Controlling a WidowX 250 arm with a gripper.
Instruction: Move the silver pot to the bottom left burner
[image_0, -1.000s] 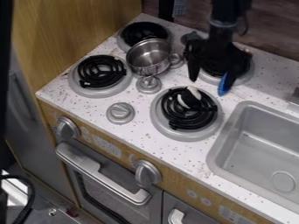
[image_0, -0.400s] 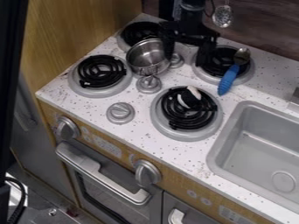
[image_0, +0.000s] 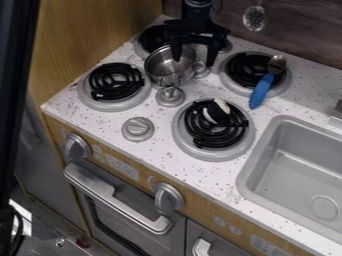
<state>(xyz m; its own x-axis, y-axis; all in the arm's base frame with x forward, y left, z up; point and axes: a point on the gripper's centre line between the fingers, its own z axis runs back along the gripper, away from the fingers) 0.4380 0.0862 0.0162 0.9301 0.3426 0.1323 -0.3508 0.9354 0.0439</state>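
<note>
Silver metal catches me first: the pot (image_0: 160, 69) sits upright near 12 o'clock in the camera view, short of its goal, the bottom left burner (image_0: 115, 82), which lies at its 8 o'clock. My end effector (image_0: 194, 62) hangs with its fingers spread, one over the pot's mouth, the other outside towards 3 o'clock, gripping nothing. I judge I'm about to pinch the wall; if I close too high, the rim could slip out or the pot tip, and coming down off-centre might shove it towards the rear left burner (image_0: 150, 39) at 11 o'clock. Just beside it at 6 o'clock stands a knob (image_0: 170, 96); a low carry could snag the base there. Farther off on the tabletop (image_0: 194, 172), a blue-handled spoon (image_0: 262, 90) lies at 3 o'clock and a black-and-white object (image_0: 217, 111) at 5, both outside my likely path.
</note>
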